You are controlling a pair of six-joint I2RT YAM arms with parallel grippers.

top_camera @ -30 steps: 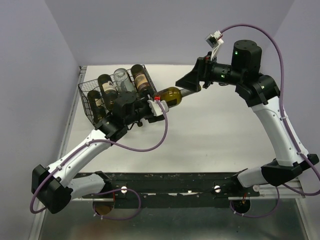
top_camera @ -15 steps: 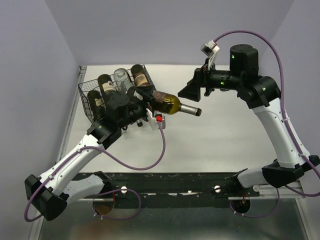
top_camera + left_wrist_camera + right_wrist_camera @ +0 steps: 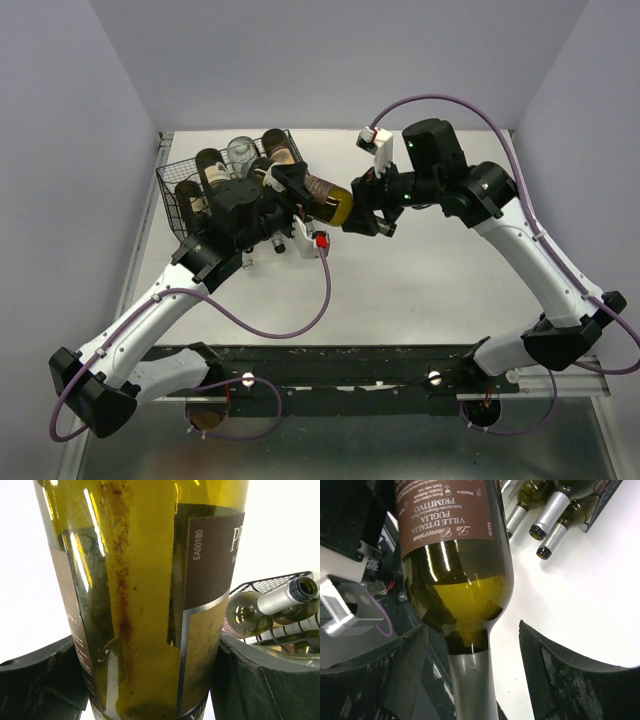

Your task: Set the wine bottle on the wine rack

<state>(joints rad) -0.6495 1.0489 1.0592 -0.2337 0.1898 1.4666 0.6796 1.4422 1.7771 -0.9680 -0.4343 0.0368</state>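
I had the bottle (image 3: 328, 200) up in the air, lying nearly level just beside the rack's (image 3: 172, 185) right side and above the tabletop (image 3: 430, 270), not yet in any cradle. My left hand (image 3: 150, 680) was pinching its body from both sides. My right hand (image 3: 475, 680) sat spread around the neck, a gap showing on each side, so it gripped nothing. Other bottles (image 3: 213, 170) lay in the rack, and I could not tell which cradle was free. As I judged it, the lift was done. What remained was to steady the neck, carry the bottle over a cradle, lower it and let go.
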